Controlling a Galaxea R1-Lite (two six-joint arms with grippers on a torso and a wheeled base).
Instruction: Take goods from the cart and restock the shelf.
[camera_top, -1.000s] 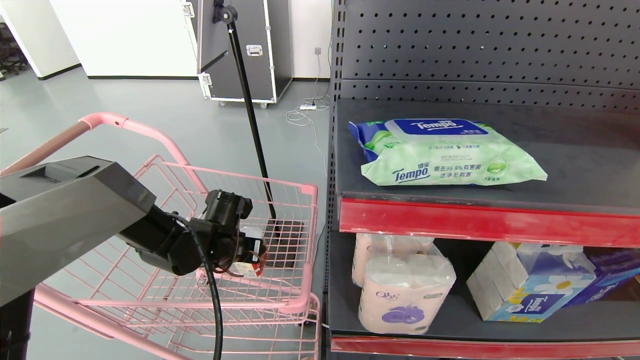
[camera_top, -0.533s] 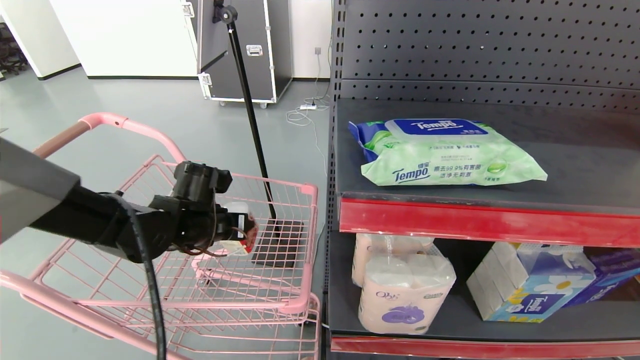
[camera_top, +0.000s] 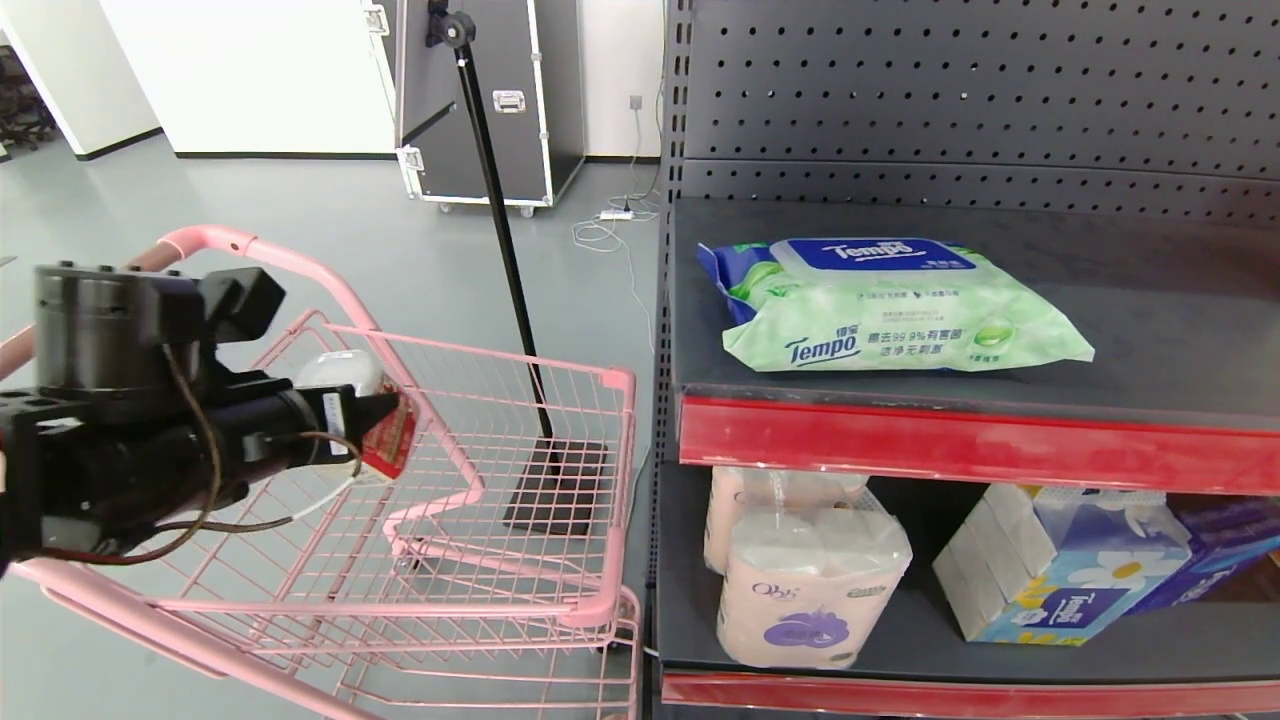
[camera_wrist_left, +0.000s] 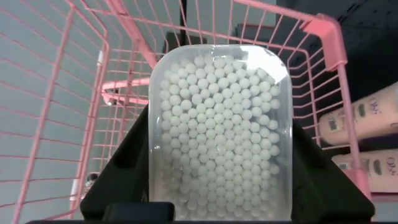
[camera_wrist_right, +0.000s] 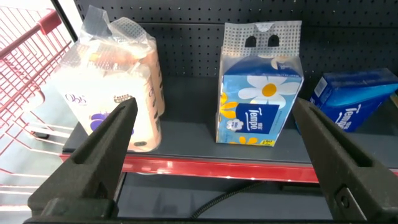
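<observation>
Above the cart rim (camera_top: 470, 349), left pincer (camera_top: 375, 432) grips bead jar (camera_wrist_left: 221, 124); right pincer (camera_wrist_right: 213, 118) gapes wide.

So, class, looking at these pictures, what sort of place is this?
Probably a mock shop aisle set up in a workroom: a pegboard shelf with a red edge strip holds wet wipes, a pink cart stands beside it, and a flight case sits behind.

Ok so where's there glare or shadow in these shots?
Head view: the lower grey shelf deck lies in shadow under the upper deck. Left wrist view: the clear plastic tub of white beads catches glare at its far end.
</observation>
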